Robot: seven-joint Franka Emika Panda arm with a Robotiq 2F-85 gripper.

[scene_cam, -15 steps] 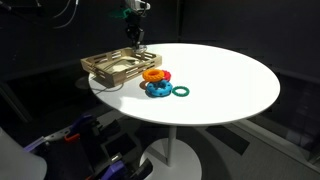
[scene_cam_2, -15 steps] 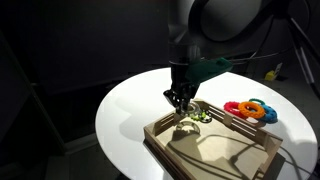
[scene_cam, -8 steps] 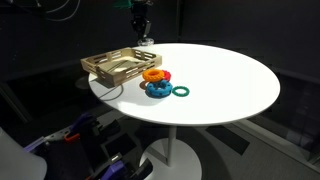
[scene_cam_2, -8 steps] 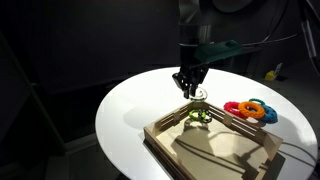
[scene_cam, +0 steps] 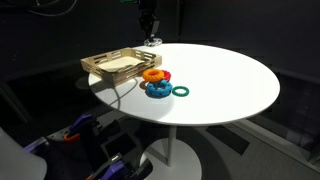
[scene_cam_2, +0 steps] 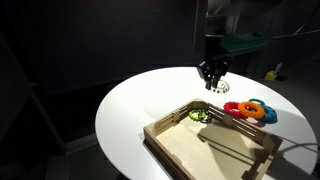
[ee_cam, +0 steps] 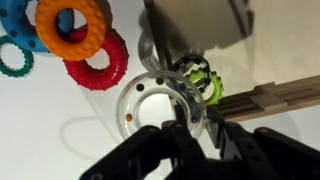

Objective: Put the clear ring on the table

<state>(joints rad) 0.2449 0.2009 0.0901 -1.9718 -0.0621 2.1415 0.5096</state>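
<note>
Wrist view: tool (ee_cam: 196, 132) pinching clear ring (ee_cam: 140, 100) above table (ee_cam: 55, 150); tray (ee_cam: 270, 98) edge just beside.

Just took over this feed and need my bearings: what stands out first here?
The dark gripper hangs over the large round white table just past the tan wooden slatted tray, pinching a small transparent plastic ring. Beside the tray lies a bright cluster of plastic rings, an orange ring on top, and a lime-green ring sits at the tray's corner.
</note>
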